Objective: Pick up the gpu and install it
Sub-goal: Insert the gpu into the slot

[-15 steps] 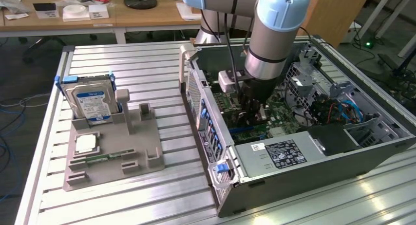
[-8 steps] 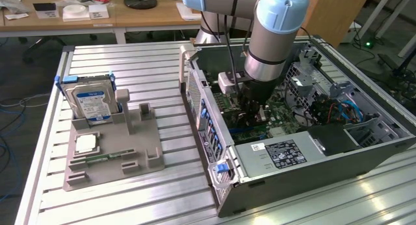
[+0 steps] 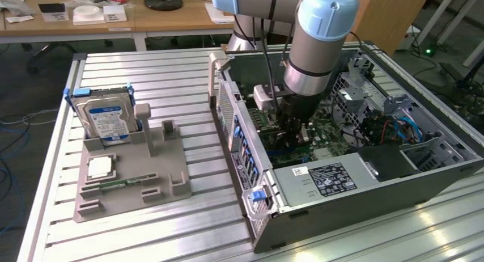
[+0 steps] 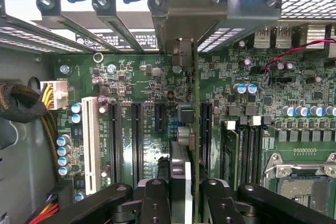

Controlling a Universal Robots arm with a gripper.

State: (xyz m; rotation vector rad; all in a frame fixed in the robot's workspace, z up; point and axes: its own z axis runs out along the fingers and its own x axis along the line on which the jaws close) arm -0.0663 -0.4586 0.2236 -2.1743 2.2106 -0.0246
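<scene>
From my remote seat I see a ribbed aluminium table [image 3: 151,75] in a lab room with wooden desks behind it. On the table lies an open grey computer case [image 3: 355,199], and toward the exterior view's left sits a grey plastic parts holder [image 3: 144,177] carrying a silver hard drive with a blue-white label [image 3: 106,120]. My black two-finger gripper [image 4: 179,195] is down inside the case, above the green motherboard [image 4: 136,77]. Its fingers [image 4: 155,200] are closed snugly on the gpu [image 4: 191,129], a thin dark circuit card seen edge-on. The card stands upright, running toward the metal bracket [image 4: 184,14] at the case's rear wall, between the black expansion slots [image 4: 137,140]. Whether it is seated I cannot tell.
</scene>
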